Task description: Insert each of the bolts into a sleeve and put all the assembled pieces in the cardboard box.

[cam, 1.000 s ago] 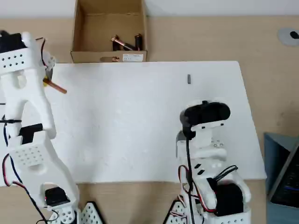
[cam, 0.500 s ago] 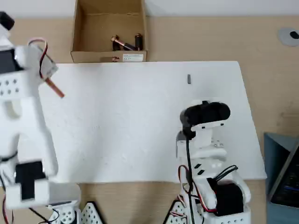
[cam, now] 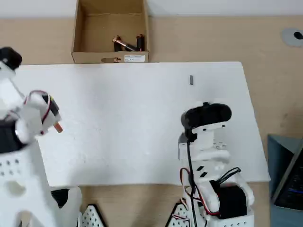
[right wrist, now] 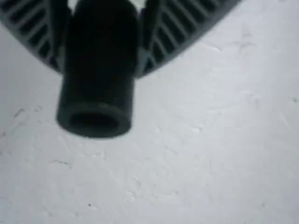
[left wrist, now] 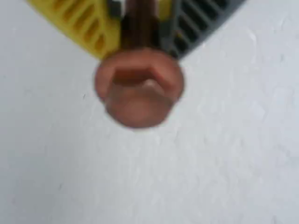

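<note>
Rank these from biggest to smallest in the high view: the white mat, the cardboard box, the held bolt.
1. white mat
2. cardboard box
3. bolt, clearly smallest, even though it seems held up nearer the camera

The copper-coloured metal bolt with a hexagonal head (left wrist: 138, 88) had a smooth, dull sheen, while the black cylindrical sleeve (right wrist: 96, 88) looked matt, like plastic or rubber. The white foam sheet (cam: 142, 123) was matt and finely pitted. The brown cardboard box (cam: 97, 28) was plain, unglazed board on a pale wood-look counter (cam: 199, 38).
</note>
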Controlling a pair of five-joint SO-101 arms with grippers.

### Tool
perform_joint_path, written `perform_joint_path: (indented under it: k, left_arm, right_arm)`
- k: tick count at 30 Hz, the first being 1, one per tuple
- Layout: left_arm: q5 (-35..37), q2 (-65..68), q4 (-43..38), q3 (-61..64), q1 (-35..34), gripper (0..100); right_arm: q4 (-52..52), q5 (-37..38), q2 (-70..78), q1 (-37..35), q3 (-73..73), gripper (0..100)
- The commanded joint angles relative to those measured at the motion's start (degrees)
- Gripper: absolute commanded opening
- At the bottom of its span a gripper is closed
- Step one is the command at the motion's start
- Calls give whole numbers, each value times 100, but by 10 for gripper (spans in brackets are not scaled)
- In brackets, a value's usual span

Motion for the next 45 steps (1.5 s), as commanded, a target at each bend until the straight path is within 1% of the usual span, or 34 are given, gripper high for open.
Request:
perform_joint_path:
  k: [1, 4, 9, 12, 19, 23, 25, 32, 39, 42, 45]
  left_arm:
    - [-70, -901, -756, 1081, 62, 2]
    - [-70, -1622, -1178, 1952, 273, 2]
    - [114, -2747, -1556, 3024, 835, 2]
    - [316, -3424, -1864, 3560, 1064, 2]
    - [281, -5086, -2699, 4791, 1442, 2]
    - [308, -6026, -2936, 5257, 1873, 2]
    - [316, -6105, -3077, 5380, 2075, 2]
    - [870, -6018, -3692, 5389, 2207, 2]
    - [1521, -6018, -3763, 5363, 2848, 2]
    - [1688, -6018, -3771, 5363, 3121, 2]
    - [1864, -6018, -3771, 5363, 3253, 2]
  right_arm:
    - [-325, 185, -48, -224, -66, 9]
    - [-624, 211, -48, -453, 75, 9]
    - [-1037, 211, -48, -1051, 277, 9]
    - [-1319, 220, -48, -1376, 347, 9]
    - [-1943, 220, -48, -2044, 593, 9]
    - [-2330, 220, -48, -2387, 822, 9]
    - [-2453, 220, -48, -2580, 927, 9]
    - [-2796, 220, -48, -3275, 1182, 9]
    - [-2875, 220, -40, -3829, 1262, 9]
    - [-2875, 220, -40, -3890, 1262, 9]
    - [-2875, 220, -40, -3952, 1253, 9]
